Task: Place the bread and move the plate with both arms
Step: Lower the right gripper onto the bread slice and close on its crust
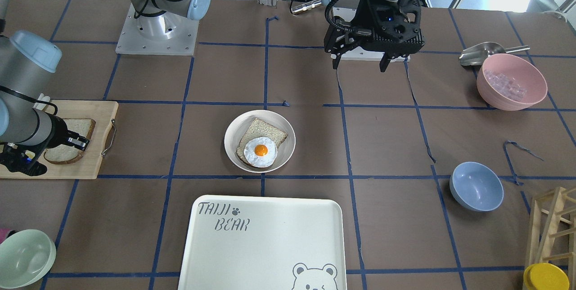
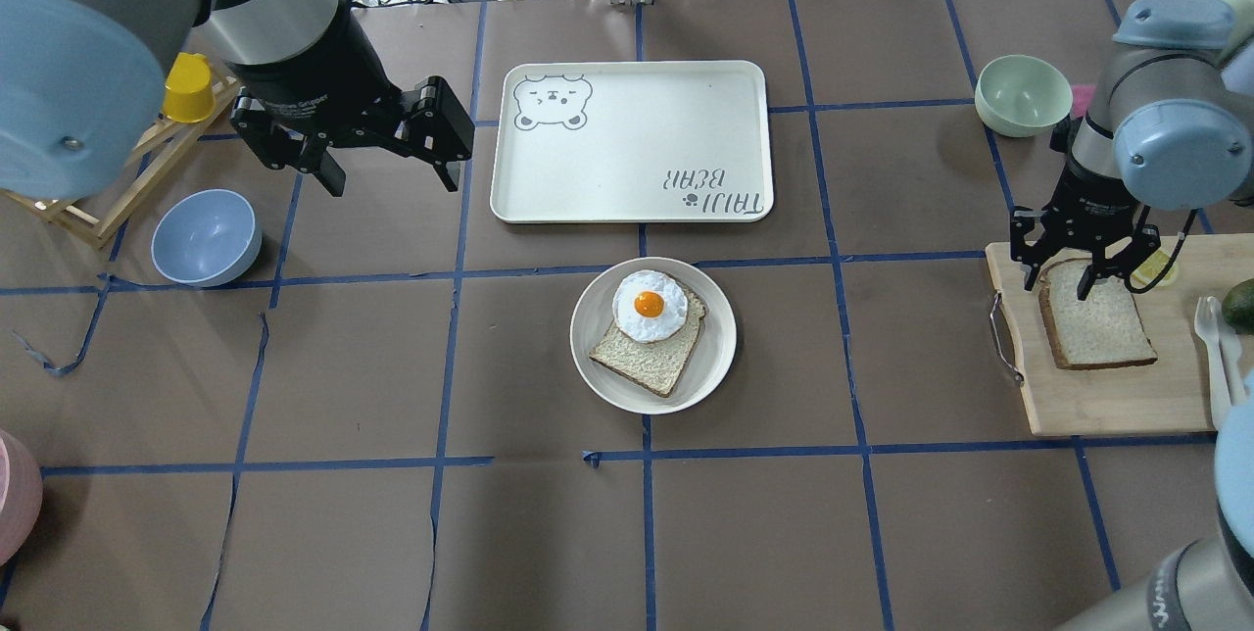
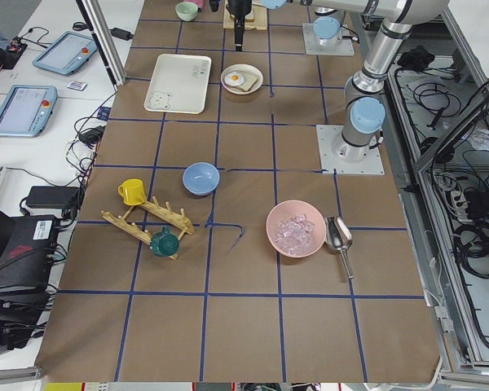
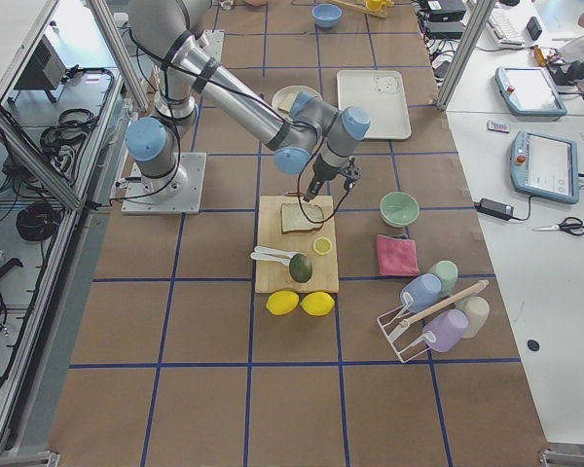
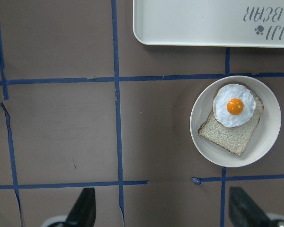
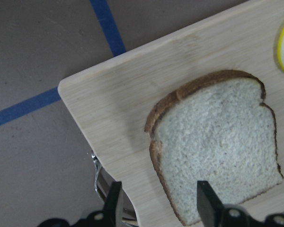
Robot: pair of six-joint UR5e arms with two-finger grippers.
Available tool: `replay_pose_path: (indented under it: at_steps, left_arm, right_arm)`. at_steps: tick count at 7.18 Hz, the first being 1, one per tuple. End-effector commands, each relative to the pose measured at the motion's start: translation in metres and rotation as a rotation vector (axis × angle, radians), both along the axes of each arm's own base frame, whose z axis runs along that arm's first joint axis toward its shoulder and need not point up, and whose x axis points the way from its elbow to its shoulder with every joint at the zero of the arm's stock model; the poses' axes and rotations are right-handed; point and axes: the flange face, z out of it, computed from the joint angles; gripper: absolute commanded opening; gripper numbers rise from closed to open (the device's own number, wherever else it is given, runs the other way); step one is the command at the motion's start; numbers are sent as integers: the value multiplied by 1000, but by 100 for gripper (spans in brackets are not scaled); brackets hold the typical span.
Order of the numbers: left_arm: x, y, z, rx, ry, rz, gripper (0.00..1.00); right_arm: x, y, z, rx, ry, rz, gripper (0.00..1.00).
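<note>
Where the wooden cutting board (image 2: pixel 1107 406) lies at the robot's right end of the tabletop (image 2: pixel 882 366), the bread (image 2: pixel 1097 325) is seen flat on it: pale slice, brown crust, domed top, plain face. The right gripper (image 2: pixel 1057 288) is held over the slice's corner on the plate side, with its fingers (image 6: pixel 204 201) spread and nothing clamped. One finger is seen over the crumb, the other over bare board. Contact cannot be judged.

Bare brown tabletop crossed by blue tape lies open between board and plate (image 2: pixel 715 362). The plate, round and off-white, is set at the centre, near the TAIJI BEAR tray (image 2: pixel 627 161) but apart from it. A darker speckled slice (image 2: pixel 651 362) topped by a fried egg (image 2: pixel 649 305) is carried in it.

The left gripper (image 2: pixel 394 186) is held above the tabletop beside the plate, fingers wide apart, nothing held. Clear cubes (image 1: pixel 508 83) are held in a pink bowl (image 1: pixel 535 94); a metal scoop (image 1: pixel 481 52) lies just beside it.
</note>
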Motion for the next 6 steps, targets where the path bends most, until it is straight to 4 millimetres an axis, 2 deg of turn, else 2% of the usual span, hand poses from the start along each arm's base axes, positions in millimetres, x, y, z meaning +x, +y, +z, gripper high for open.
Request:
replay_pose_path:
  at_steps: [1, 2, 3, 4, 6]
  left_arm:
    - [0, 0, 1, -1, 1, 0, 100]
    - [0, 0, 0, 0, 1, 0, 100]
    - [0, 0, 1, -1, 1, 0, 100]
    - [0, 0, 0, 0, 0, 0, 100]
    - [0, 0, 1, -1, 0, 0, 100]
  right_arm:
    - [-5, -3, -10, 8, 33, 3, 63]
    - [-7, -5, -19, 12, 34, 2, 62]
    - [-8, -6, -20, 6, 34, -5, 62]
    - [-7, -6, -21, 4, 29, -7, 56]
    - [-8, -6, -23, 7, 26, -10, 52]
